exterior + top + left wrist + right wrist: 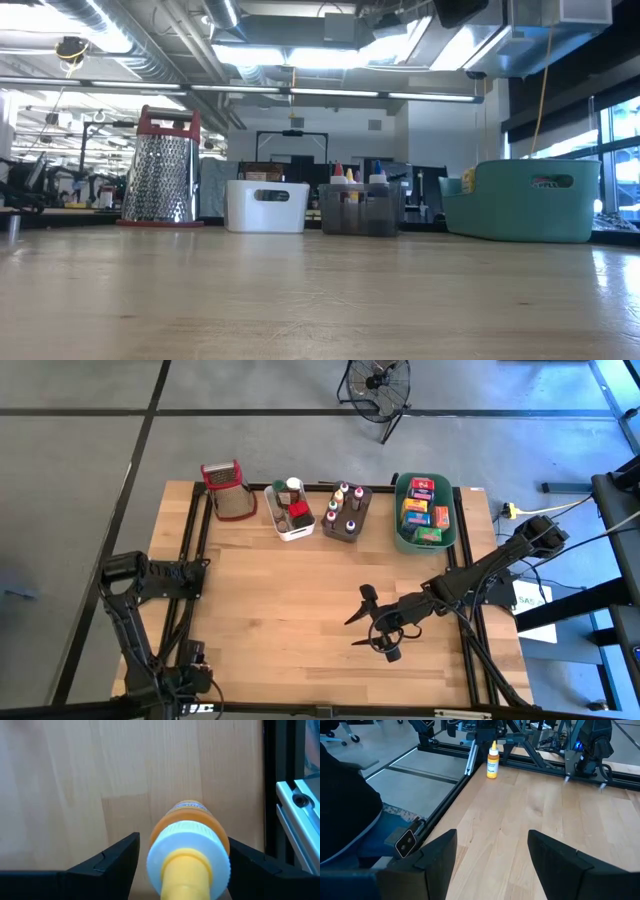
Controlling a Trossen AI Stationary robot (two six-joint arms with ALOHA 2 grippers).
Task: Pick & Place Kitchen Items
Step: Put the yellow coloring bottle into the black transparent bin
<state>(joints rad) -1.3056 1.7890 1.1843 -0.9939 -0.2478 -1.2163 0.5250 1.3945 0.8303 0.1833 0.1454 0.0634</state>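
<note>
At the left, near the table's edge, the left gripper [183, 840] is held over the upright yellow bottle [187, 855], fingers apart on both sides, not clamped. If one finger is lowered off-centre, the bottle could be tipped and rolled off the edge. The right gripper [492, 835] is held apart and empty over mid-table.

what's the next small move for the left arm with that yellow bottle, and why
Probably close the left end effector on the yellow bottle. The bottle stands upright on the table between its open fingers, apart from both. The right end effector hovers open and empty over bare wood.
</note>
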